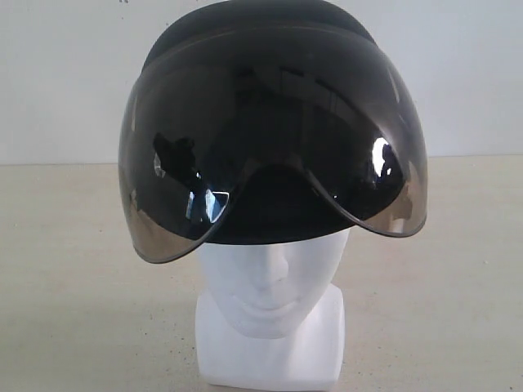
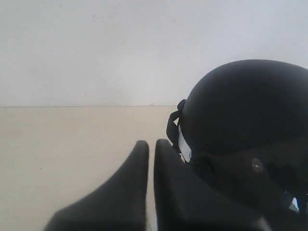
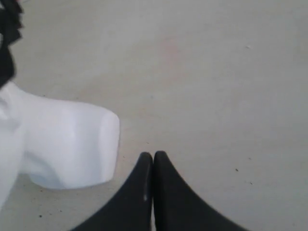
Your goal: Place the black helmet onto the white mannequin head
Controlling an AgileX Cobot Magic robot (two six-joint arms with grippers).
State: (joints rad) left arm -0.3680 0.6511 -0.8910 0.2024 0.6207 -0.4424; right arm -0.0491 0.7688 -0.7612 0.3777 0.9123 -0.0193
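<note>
Exterior view, black helmet on white mannequin head, both claws closed, empty

Helmet on mannequin head

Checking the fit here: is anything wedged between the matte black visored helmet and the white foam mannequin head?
Nothing visible does. The matte black helmet sits on the white foam mannequin head, its smoky visor hanging over the brow; the contact inside the shell is hidden.
</note>
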